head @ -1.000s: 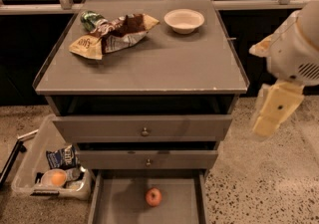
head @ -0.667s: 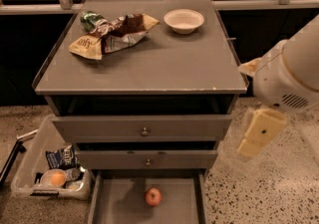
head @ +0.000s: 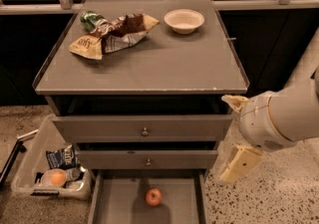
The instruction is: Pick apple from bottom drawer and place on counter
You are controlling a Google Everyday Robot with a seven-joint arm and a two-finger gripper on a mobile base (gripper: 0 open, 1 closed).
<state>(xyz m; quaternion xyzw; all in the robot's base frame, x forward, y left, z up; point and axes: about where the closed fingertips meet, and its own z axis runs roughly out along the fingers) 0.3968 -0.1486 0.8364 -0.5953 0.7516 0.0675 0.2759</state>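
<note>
Step in hand: approach to the pick. The apple (head: pixel 154 196) is lying on the floor of the bottom drawer (head: pixel 119 204), which is standing pulled out, and nothing is touching the fruit.

The gripper (head: pixel 228 138) is hanging above and to the right of the apple, outside the cabinet's right side. Its two cream fingers (head: pixel 238 164) appear to be standing spread well apart, though the angle is making this hard to confirm. Nothing is sitting between them.

Next move, as judged: the gripper is needing to travel left and down to come over the apple, then descend with the jaws straddling it.

Obstructions: the middle drawer (head: pixel 114 159) and the top drawer (head: pixel 99 128) are projecting just above and behind the apple, so a descent from the front is looking safer. The drawer's right wall is standing between the apple and the gripper.

Above the apple, the counter (head: pixel 164 66) is carrying a snack bag, a green can and a white bowl (head: pixel 184 20) at its rear, leaving bare surface toward the front. Left of the apple, a clear bin (head: pixel 27 170) is holding an orange-capped container (head: pixel 58 177), which is not the target.
</note>
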